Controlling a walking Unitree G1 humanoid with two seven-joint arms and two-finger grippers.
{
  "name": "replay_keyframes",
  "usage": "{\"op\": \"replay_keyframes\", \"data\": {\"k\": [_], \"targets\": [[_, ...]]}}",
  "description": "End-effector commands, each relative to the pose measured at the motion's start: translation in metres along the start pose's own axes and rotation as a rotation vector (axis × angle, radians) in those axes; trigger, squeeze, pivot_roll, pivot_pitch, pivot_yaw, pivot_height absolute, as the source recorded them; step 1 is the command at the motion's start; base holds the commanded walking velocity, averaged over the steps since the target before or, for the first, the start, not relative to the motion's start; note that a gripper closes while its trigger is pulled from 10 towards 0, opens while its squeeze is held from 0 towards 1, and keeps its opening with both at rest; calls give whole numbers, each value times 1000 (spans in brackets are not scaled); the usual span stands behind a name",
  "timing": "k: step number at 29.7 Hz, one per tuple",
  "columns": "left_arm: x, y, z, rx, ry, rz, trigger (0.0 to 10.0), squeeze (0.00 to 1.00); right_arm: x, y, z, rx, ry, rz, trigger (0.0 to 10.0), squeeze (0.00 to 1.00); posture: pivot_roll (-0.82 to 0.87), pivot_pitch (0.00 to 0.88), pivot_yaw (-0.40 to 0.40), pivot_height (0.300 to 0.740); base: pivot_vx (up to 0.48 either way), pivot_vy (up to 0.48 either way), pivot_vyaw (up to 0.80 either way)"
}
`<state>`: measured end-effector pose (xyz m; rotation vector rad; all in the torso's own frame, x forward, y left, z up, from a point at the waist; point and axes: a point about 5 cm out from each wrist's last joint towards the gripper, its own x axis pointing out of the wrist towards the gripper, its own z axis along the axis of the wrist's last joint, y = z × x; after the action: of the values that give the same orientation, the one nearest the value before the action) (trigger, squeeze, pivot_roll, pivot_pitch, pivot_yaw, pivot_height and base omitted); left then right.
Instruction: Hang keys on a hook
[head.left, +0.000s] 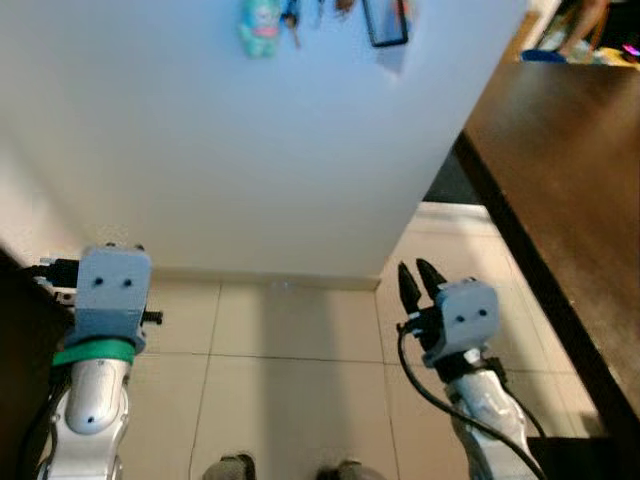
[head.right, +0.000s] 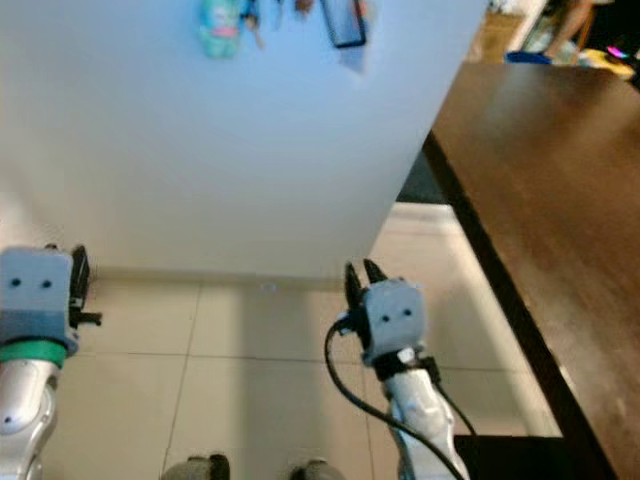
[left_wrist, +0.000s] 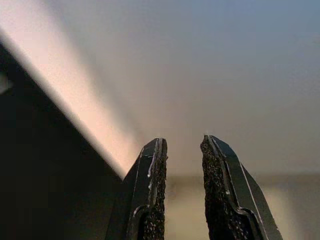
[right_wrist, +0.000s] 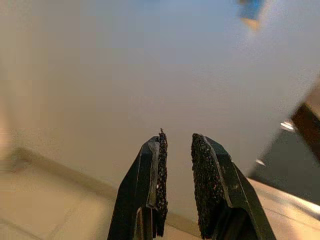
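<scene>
**White wall, keys high and far from both hands**

White wall (head.left: 250, 150) fills the far side of the scene, and high on it hangs a small cluster: a teal charm (head.left: 260, 27), what look like keys (head.left: 292, 18) beside it, and a dark-framed tag (head.left: 385, 22) to the right. Whether the keys already sit on a hook is too blurred to tell.

Both hands hang low over the tiled floor (head.left: 290, 330), well below that cluster. The right hand (head.left: 421, 280) points up towards the wall, its fingers a narrow gap apart and gripping nothing. The left hand (left_wrist: 182, 150) likewise shows a slim gap and holds nothing.

The cluster lies up and far, roughly between the arms, slightly nearer the right one. A dark wooden counter (head.left: 570, 170) runs along the right.
</scene>
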<state>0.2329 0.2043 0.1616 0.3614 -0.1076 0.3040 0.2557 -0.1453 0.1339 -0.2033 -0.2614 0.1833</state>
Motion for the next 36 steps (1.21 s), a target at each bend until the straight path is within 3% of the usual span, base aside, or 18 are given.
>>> {"op": "replay_keyframes", "data": {"k": [1,18,30,36], "targets": [[1,-2,-3,2,5,-12,10000,0,-3,-2,-6,-11,24,-10,10000,0,43,48,64,740,-401,0,0],[13,-3,4,22,-52,-30,10000,0,10,2,-5,-10,-7,-6,10000,0,32,42,73,740,-364,0,0],[15,-16,-2,26,-12,-110,10000,0,15,4,-5,-37,-21,35,10000,0,52,41,44,740,0,0,0],[15,-20,-4,10,13,-155,10000,0,14,9,3,-152,-72,48,10000,0,53,52,46,740,0,0,0]]}}
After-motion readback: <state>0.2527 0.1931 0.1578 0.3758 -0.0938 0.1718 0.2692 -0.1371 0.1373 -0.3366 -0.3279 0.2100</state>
